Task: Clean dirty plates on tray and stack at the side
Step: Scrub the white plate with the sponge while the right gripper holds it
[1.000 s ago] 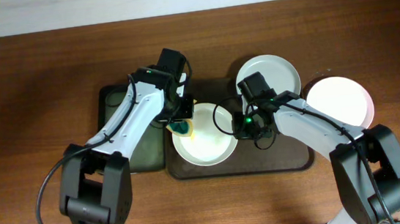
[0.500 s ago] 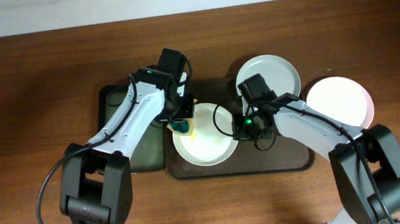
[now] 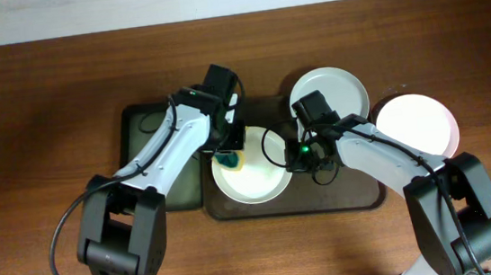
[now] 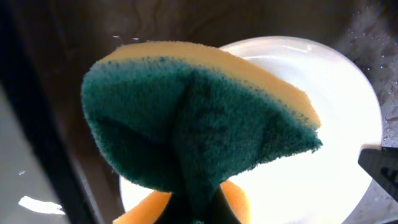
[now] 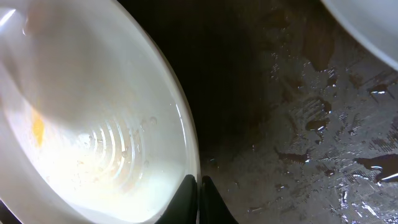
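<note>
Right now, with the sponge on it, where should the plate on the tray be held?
Pinch the plate by its upturned rim on the right edge, from the right, one finger inside and one outside, as the right gripper does. It lies flat on the tray, so only the rim offers purchase, and the sponge occupies its left side.

A sponge [image 4: 186, 124] fills the centre of the frame, dark green scouring face toward the camera, yellow foam along its top edge, creased and pinched together at bottom centre. Behind it, toward the right, a white plate [image 4: 336, 124] lies on the dark brown tray [image 4: 74, 31], with water droplets at the upper right.
</note>
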